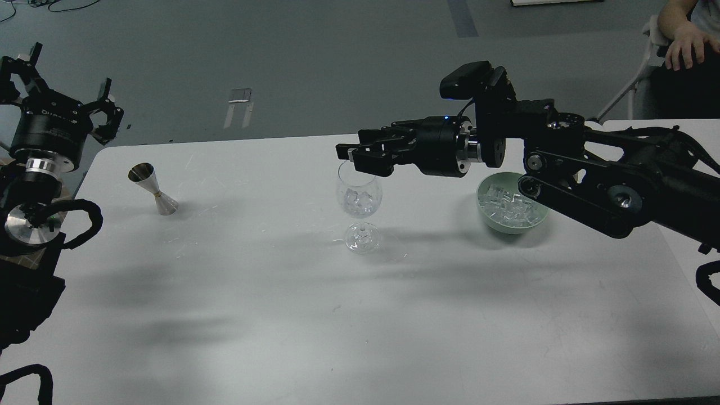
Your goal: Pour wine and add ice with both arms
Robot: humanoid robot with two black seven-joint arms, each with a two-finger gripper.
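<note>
While the right gripper (350, 152) hangs narrowly parted over the clear stemmed glass (360, 202) holding ice (358, 198) mid-worktop, the left gripper (64, 84) gapes wide off the left edge.

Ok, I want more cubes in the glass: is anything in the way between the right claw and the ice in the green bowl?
Nothing visible blocks it. The right claw hangs over the rim of the wine glass; the ice lies heaped in the open green bowl, with bare table between. The arm's own forearm overhangs part of the bowl.
</note>
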